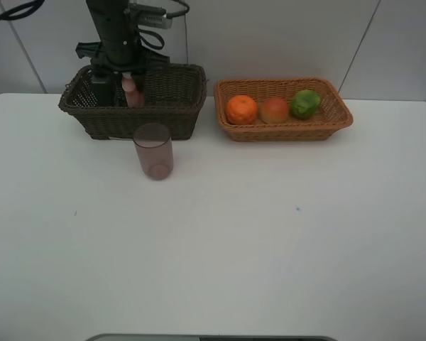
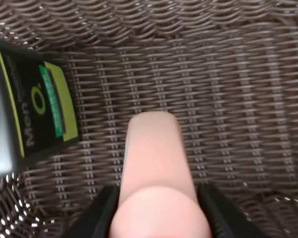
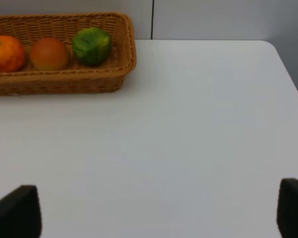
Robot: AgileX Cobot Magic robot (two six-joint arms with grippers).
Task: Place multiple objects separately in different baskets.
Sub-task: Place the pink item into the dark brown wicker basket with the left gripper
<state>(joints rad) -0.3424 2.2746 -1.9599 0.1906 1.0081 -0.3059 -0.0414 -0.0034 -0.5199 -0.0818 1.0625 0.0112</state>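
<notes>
My left gripper point(image 1: 128, 74) reaches down into the deep dark brown basket point(image 1: 163, 121). It is shut on the slim pink bottle point(image 1: 133, 92), which stands upright inside. In the left wrist view the gripper point(image 2: 156, 214) has a finger on each side of the pink bottle point(image 2: 156, 163), above the basket's woven floor point(image 2: 238, 99). The dark green pump bottle point(image 1: 103, 89) stands beside it point(image 2: 37, 109). The pinkish-purple cup point(image 1: 154, 150) stands on the table in front of the dark basket. The orange point(image 1: 241, 109), red-orange fruit point(image 1: 274, 110) and green fruit point(image 1: 305, 104) sit in the light basket point(image 1: 341, 117). My right gripper point(image 3: 159, 213) is open and empty.
The white table point(image 1: 270, 234) runs to a wall behind both baskets. In the right wrist view the light basket point(image 3: 64, 82) with the three fruits is at the far side, and the table's right edge point(image 3: 288, 74) shows. The right arm does not show in the exterior high view.
</notes>
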